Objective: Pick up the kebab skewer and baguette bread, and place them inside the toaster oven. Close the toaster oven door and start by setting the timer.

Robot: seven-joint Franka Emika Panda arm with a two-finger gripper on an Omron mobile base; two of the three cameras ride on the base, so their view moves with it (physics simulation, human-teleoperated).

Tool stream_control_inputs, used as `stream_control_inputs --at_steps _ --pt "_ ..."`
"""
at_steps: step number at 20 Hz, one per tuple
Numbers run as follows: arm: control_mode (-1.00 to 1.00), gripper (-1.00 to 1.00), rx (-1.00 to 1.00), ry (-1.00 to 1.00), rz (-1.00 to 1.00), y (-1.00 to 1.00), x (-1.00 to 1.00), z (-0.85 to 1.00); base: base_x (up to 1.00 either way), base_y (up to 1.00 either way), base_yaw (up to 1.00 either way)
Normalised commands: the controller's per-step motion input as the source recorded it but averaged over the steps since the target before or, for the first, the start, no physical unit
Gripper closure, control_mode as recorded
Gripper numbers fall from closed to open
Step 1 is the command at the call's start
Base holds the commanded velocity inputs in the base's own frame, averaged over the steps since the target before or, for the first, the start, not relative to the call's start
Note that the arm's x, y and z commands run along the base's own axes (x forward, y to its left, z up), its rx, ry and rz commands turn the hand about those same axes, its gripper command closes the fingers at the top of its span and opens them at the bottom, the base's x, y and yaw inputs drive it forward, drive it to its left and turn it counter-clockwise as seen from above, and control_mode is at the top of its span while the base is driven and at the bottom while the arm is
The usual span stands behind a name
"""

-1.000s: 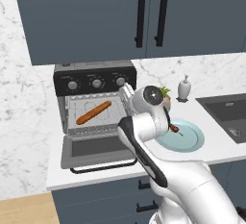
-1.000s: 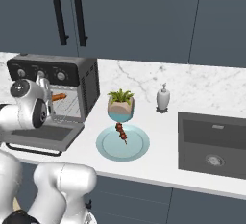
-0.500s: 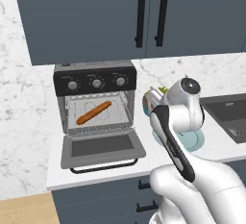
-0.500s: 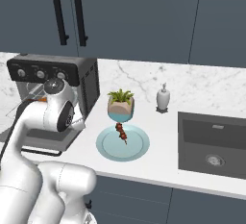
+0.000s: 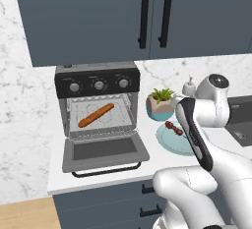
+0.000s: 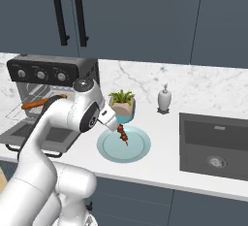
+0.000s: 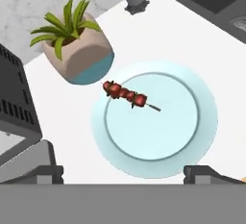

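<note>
hand (image 7: 122,172): wide open, empty, above the plate (image 7: 192,136) | skewer (image 7: 126,93): lying on plate, near its plant-side rim | baguette (image 5: 96,115): on the rack inside the oven (image 5: 98,107), left of plate | door (image 5: 104,150): dropped open over the bench (image 5: 142,171)
</note>
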Motion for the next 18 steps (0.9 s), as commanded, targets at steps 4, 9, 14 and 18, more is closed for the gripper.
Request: stream_control_inputs --at_steps 4,9,14,18 --pt "-1.00 -1.00 -0.27 0.00 0.40 -0.47 0.04 -0.17 0.00 0.00 0.00" --pt "-1.00 -1.00 -0.33 0.02 0.30 -0.11 0.08 -0.40 0.00 0.00 0.00" --pt "-1.00 -1.00 -0.17 0.27 0.22 0.04 0.42 -0.32 0.00 0.00 0.00" --pt "-1.00 -1.00 -0.03 0.23 0.21 -0.01 0.51 -0.23 0.00 0.00 0.00"
